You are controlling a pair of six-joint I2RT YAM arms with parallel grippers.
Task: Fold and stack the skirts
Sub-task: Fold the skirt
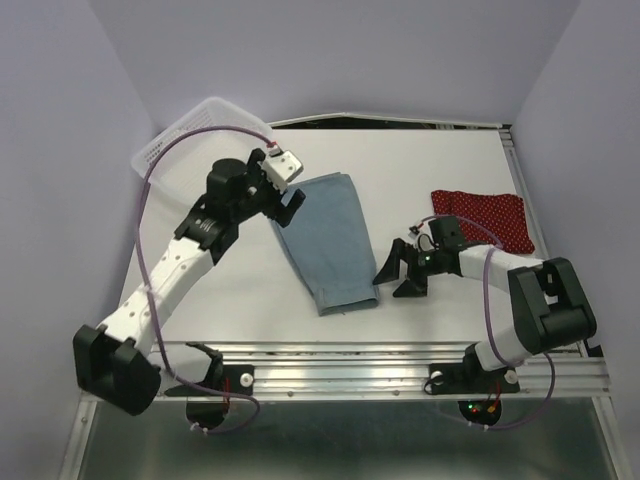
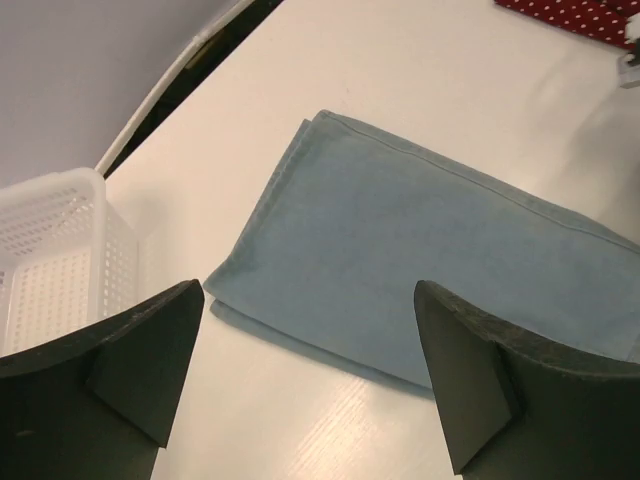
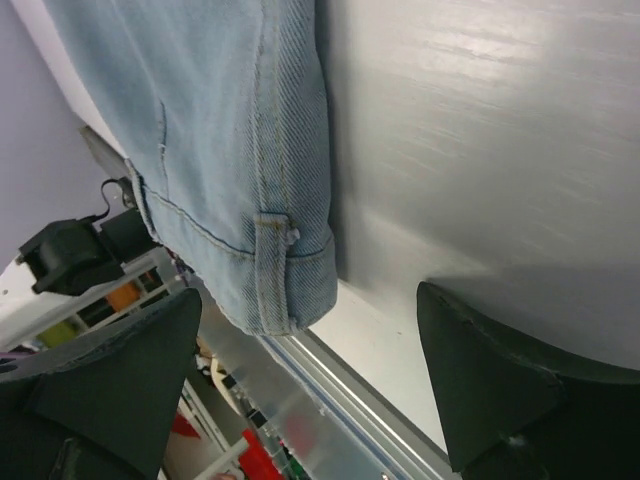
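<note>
The light blue denim skirt (image 1: pixel 328 241) lies folded into a long strip in the middle of the table, also seen in the left wrist view (image 2: pixel 420 260) and the right wrist view (image 3: pixel 215 140). The dark red dotted skirt (image 1: pixel 482 216) lies flat at the far right, with a corner showing in the left wrist view (image 2: pixel 575 15). My left gripper (image 1: pixel 290 205) hovers open just off the denim's far left corner, holding nothing. My right gripper (image 1: pixel 400 272) stands open to the right of the denim's near end, holding nothing.
A white plastic mesh basket (image 1: pixel 195 138) stands at the back left, close behind the left arm, and shows in the left wrist view (image 2: pixel 55 250). The metal rail (image 1: pixel 400 365) runs along the table's near edge. A raised edge (image 1: pixel 512 160) borders the table on the right.
</note>
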